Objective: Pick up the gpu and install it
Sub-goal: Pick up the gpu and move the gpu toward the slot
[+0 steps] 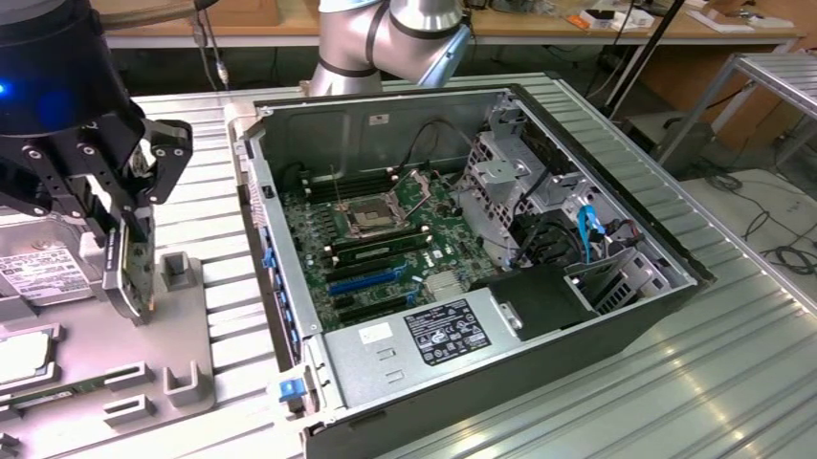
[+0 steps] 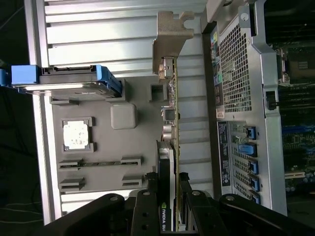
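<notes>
gpu (image 2: 173, 123) edge-on betw. fingers (image 2: 146, 209) — tight grip on both faces — bracket end well clear of them

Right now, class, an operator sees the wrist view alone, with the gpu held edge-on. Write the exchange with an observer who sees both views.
Operator: Is the case open for the gpu?
Observer: Yes, the case lies side-open, facing up, its motherboard exposed.
Operator: Where is the gripper?
Observer: At the exterior view's left of the case, above the grey tray, gpu hanging below it.
Operator: Any free slot?
Observer: The blue slots on the motherboard look unoccupied.
</notes>
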{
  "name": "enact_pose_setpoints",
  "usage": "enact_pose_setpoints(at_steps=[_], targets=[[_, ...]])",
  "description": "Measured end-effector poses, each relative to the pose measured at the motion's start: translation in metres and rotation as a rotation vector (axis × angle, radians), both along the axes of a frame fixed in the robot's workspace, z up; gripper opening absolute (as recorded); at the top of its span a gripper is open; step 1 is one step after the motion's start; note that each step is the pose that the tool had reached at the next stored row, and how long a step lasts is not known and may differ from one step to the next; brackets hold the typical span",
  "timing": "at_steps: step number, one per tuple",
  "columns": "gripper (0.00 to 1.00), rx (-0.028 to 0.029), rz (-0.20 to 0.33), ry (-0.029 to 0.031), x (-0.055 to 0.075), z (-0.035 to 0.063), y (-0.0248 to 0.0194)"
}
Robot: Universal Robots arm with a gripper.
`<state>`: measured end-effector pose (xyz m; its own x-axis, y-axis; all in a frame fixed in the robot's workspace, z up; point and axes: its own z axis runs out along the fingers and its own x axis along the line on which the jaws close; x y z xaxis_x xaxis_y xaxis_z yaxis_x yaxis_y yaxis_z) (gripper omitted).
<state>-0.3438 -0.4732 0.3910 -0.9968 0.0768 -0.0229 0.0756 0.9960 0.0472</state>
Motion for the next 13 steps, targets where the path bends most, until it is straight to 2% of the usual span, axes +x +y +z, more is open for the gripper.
enact_pose_setpoints(at_steps=[13], targets=[[0.27,0.0000,0.000,0.0001,0.0000,0.0102,0.0000]])
